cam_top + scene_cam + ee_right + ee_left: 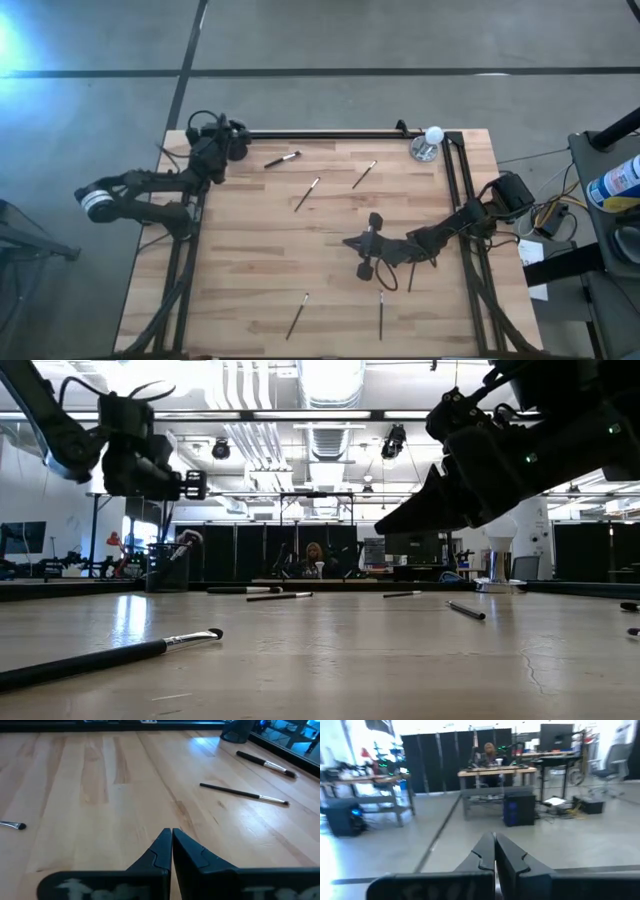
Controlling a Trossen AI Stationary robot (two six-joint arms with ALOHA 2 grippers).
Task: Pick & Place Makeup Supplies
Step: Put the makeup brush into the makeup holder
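Looking straight down first, I see the left gripper [238, 140] moving at the table's [250, 260] far left corner with its fingers clenched on nothing, and the right gripper [368, 245] over the middle of the wooden top, also clenched and empty. Brushes lie scattered: a thick-handled brush [282, 159] just beside the left fingers, a thin brush [307, 193] and another brush [364, 174] between the two grippers, and two near-edge brushes [296, 316] on the side of the right fingers toward the table's front. A white ball on a silver base [428, 143] stands at the far right corner, well apart from both. In the low view, a long brush [105, 657] lies flat on the boards in the foreground, and a black cup [168, 565] stands beneath the raised left gripper [190, 485]. In the left wrist view, the left fingers [512, 865] press together, aimed off the table at the room, where a person [489, 755] sits at a desk. In the right wrist view, the right fingers [190, 857] are shut above bare wood; a slim brush [243, 793] lies ahead and to one side of them, not touching.
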